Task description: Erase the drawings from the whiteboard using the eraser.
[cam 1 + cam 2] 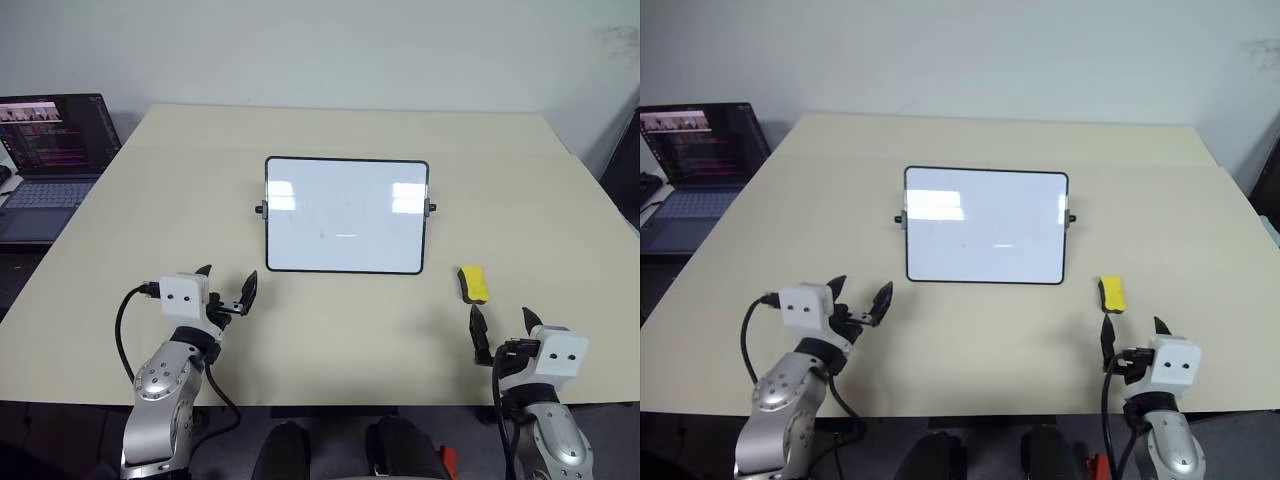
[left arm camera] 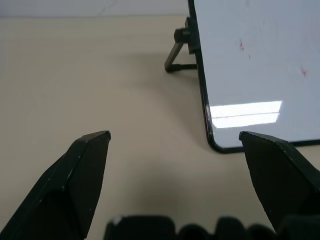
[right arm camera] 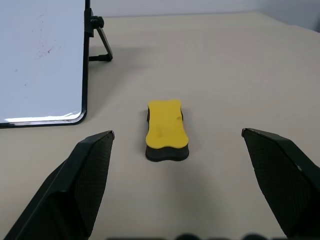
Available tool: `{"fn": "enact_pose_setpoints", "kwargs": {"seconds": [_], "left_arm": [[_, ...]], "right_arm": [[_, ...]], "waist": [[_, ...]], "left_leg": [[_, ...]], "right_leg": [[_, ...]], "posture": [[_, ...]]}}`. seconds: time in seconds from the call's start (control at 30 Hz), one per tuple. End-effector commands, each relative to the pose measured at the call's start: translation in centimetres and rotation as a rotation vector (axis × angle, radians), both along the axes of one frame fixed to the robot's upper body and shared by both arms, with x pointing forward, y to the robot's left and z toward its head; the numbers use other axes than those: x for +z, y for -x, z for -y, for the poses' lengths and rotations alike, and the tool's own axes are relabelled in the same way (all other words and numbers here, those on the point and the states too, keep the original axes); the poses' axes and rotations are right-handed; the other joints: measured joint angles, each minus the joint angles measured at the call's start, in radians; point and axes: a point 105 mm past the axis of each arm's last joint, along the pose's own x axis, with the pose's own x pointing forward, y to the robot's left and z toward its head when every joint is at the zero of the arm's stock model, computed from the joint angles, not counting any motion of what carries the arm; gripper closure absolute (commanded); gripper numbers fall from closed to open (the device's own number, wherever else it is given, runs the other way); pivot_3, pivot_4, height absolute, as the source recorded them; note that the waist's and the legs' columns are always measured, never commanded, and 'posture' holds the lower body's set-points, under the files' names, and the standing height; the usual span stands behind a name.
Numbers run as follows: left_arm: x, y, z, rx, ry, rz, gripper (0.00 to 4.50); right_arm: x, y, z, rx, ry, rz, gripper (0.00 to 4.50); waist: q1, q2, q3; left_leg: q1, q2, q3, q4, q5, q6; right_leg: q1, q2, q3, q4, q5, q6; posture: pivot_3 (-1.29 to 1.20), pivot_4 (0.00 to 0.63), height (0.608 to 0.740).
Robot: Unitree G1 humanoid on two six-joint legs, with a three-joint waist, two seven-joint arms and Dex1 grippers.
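A yellow eraser [image 1: 473, 284] lies flat on the table [image 1: 120, 250], long axis pointing away from the robot, at four o'clock from the propped whiteboard [image 1: 346, 215]. The right gripper [image 1: 503, 322] hovers level just short of it, fingers spread and empty. The left gripper [image 1: 228, 288] hovers at the board's seven o'clock, also spread.

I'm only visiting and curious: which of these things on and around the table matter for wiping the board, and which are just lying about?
For the job:
- whiteboard, only faint red specks left on it
- yellow eraser, lying on the table, not held
- right gripper, open
- left gripper, open

Just there:
- laptop
- table
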Motion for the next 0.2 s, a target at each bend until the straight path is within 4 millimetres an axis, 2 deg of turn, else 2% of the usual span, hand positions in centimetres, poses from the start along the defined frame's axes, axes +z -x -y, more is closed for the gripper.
{"fn": "enact_pose_setpoints", "kwargs": {"seconds": [0.03,0.13,0.2], "left_arm": [[0.77,0.70,0.17,0.017,-0.015,0.032,0.00],[0.13,1.29,-0.51,0.064,-0.015,0.002,0.00],[-0.20,1.36,-0.44,0.074,-0.012,-0.007,0.00]], "right_arm": [[0.90,0.73,0.15,0.002,0.019,0.028,0.04],[0.73,1.26,-0.29,0.017,0.023,-0.007,0.04],[-0.08,1.33,-0.42,0.041,0.034,-0.058,0.04]], "waist": [[-0.002,0.000,0.000],[-0.003,0.000,0.000],[-0.003,0.000,0.000]], "left_leg": [[0.000,0.000,0.000,-0.001,0.000,-0.001],[0.000,0.001,0.000,-0.001,-0.003,-0.004],[-0.001,0.001,-0.001,0.000,-0.003,-0.004]], "right_leg": [[0.000,0.000,0.000,0.000,0.000,0.000],[-0.001,0.000,0.000,0.000,-0.002,-0.001],[-0.001,0.000,-0.001,0.000,-0.003,-0.001]], "posture": [[0.00,0.150,0.740],[0.00,0.150,0.740],[0.00,0.150,0.740]]}}
